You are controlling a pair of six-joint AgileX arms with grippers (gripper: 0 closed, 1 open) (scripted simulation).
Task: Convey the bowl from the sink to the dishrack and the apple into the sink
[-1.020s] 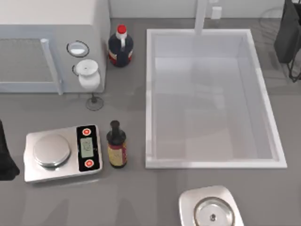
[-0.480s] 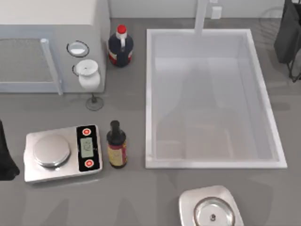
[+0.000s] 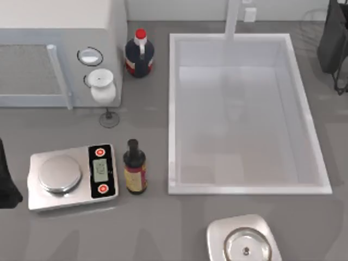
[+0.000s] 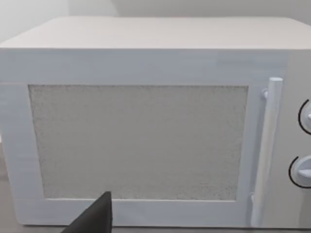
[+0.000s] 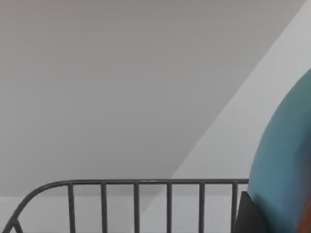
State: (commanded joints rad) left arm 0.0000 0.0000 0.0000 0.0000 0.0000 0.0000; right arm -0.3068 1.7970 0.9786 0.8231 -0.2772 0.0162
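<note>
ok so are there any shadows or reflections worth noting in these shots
Top view: soft grey shadows lie on the sink floor under the faucet; the scale's steel platter shows a mild sheen. Left wrist view: the microwave is evenly lit. Right wrist view: a diagonal light-dark boundary crosses the wall behind the dishrack and bowl.

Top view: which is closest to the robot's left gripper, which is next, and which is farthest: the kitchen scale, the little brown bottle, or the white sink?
1. The kitchen scale, right beside the left gripper at the table's left edge.
2. The brown bottle, just past the scale.
3. The sink, farthest, on the table's right half.
</note>
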